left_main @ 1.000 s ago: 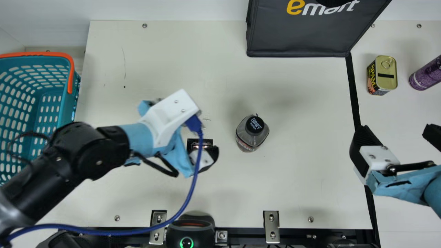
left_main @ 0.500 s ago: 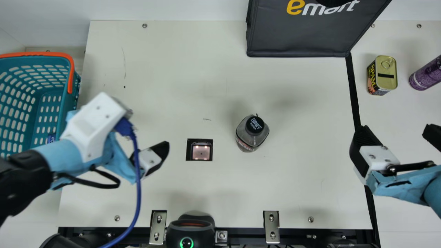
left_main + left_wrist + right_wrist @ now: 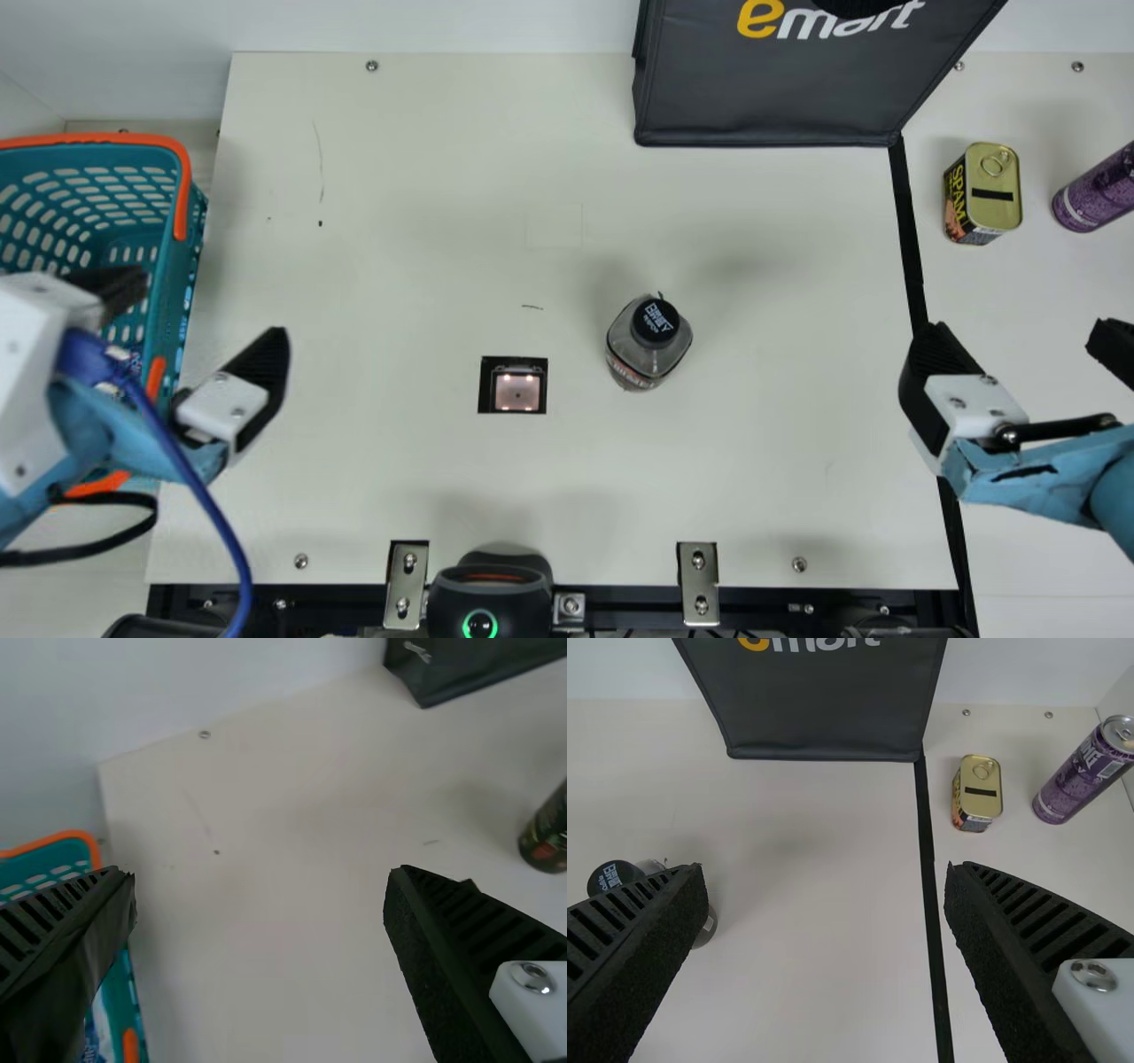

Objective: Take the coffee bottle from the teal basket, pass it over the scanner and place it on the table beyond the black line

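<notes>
Gaping empty by the teal plastic basket (image 3: 182,261), my black ribbed left pincer (image 3: 208,310) could snag its orange handle (image 3: 184,190) if swung low. My right pincer (image 3: 1014,332), also spread and empty, hangs near the black tape line (image 3: 907,230). Between that and the square lit scanner window (image 3: 517,392), the black-capped coffee bottle (image 3: 649,344) stands upright on the cream desk (image 3: 753,478); an off-centre grip might topple it.
</notes>
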Controlling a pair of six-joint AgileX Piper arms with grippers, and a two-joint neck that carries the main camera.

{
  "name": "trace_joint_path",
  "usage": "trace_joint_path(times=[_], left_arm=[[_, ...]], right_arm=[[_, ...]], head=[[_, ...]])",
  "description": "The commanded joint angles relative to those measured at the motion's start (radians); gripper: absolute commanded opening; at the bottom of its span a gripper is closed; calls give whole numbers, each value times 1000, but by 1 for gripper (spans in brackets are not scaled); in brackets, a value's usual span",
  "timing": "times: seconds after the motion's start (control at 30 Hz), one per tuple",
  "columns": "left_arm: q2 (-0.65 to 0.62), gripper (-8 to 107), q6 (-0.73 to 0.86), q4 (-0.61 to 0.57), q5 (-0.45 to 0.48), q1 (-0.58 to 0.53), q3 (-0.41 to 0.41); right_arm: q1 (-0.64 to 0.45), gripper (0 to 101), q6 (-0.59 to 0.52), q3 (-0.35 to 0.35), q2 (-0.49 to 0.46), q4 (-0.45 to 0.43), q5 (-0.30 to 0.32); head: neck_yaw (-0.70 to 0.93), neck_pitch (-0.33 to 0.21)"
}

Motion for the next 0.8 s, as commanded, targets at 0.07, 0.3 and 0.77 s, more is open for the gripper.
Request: trace_joint_path(times=[0.07,0.3,0.77], left_arm=[[-22,90,-27,34,9,25,-6],[-26,90,-41,50,9,29,-6],[-26,90,-41,50,9,29,-6]], right_arm=[[0,95,0,0,0,0,0],[0,95,0,0,0,0,0],[64,95,-24,11,32,19,5]], head=[[2,-29],[2,-29],[2,-29]])
